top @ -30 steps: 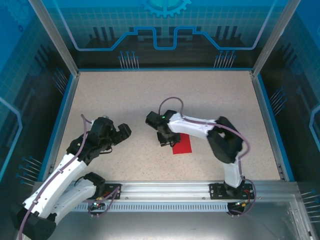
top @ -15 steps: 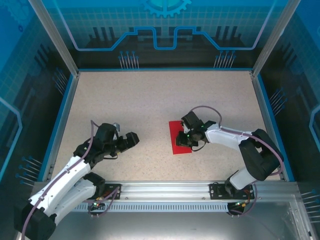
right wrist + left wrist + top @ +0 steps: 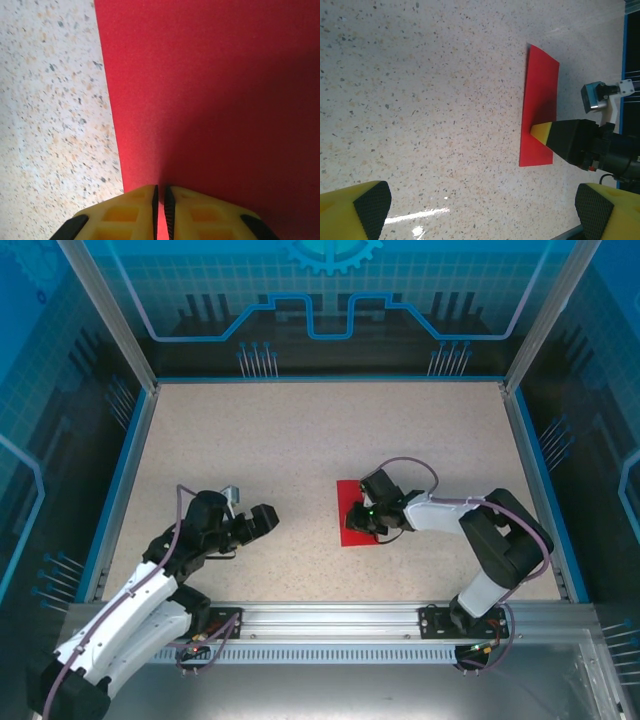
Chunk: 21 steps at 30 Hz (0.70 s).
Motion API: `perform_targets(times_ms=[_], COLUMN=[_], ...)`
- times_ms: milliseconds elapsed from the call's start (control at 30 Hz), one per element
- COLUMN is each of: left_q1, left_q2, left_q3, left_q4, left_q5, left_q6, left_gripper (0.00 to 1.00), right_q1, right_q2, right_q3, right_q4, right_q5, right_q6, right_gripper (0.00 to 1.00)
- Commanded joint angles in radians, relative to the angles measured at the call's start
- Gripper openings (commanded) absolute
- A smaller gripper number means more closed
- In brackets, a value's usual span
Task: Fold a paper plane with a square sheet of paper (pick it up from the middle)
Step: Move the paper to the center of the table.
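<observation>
From above, you see the square sheet of paper (image 3: 348, 498) lying flat on the table (image 3: 300, 430), right of the middle. Your right gripper (image 3: 360, 521) rests on it. Your left gripper (image 3: 268, 519) sits well apart.

Your left wrist camera shows its own fingers (image 3: 367, 207) spread wide.

Your right wrist camera shows both fingers (image 3: 125, 210) squeezed together, tips touching the red sheet near one edge.

This is a robot test cell in a lab: a speckled tabletop (image 3: 300, 440) boxed in by blue circuit-patterned panels (image 3: 330, 300) (top and both sides of the overhead view), framed by aluminium posts (image 3: 105, 310). Along the bottom edge, a slotted metal rail (image 3: 330, 618) anchors the cabled left arm (image 3: 140, 590) and right arm (image 3: 495, 540).
</observation>
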Motion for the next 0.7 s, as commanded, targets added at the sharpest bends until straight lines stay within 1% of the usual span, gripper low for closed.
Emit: perform_targets(times_ms=[0, 133, 267, 433, 567, 667], left_q1=[0.002, 0.002, 0.003, 0.003, 0.003, 0.003], left_q2=[-0.029, -0.046, -0.044, -0.027, -0.005, 0.016], left_q3=[-0.013, -0.004, -0.006, -0.003, 0.017, 0.036], left_q4=[0.037, 0.037, 0.064, 0.083, 0.058, 0.038], left_q5=[0.01, 0.031, 0.058, 0.071, 0.061, 0.068], left_q6=[0.026, 0.056, 0.074, 0.106, 0.116, 0.105], left_gripper=[0.98, 0.99, 0.98, 0.99, 0.98, 0.98], right_q1=[0.048, 0.091, 0.107, 0.121, 0.138, 0.141], right_q2=[0.059, 0.068, 0.076, 0.053, 0.021, -0.012], right_q3=[-0.049, -0.04, -0.032, -0.013, -0.002, 0.02], right_q4=[0.018, 0.04, 0.069, 0.071, 0.086, 0.044], right_q5=[0.068, 0.104, 0.121, 0.117, 0.092, 0.083], right_q6=[0.103, 0.159, 0.176, 0.141, 0.103, 0.065], right_gripper=[0.17, 0.18, 0.18, 0.21, 0.24, 0.27])
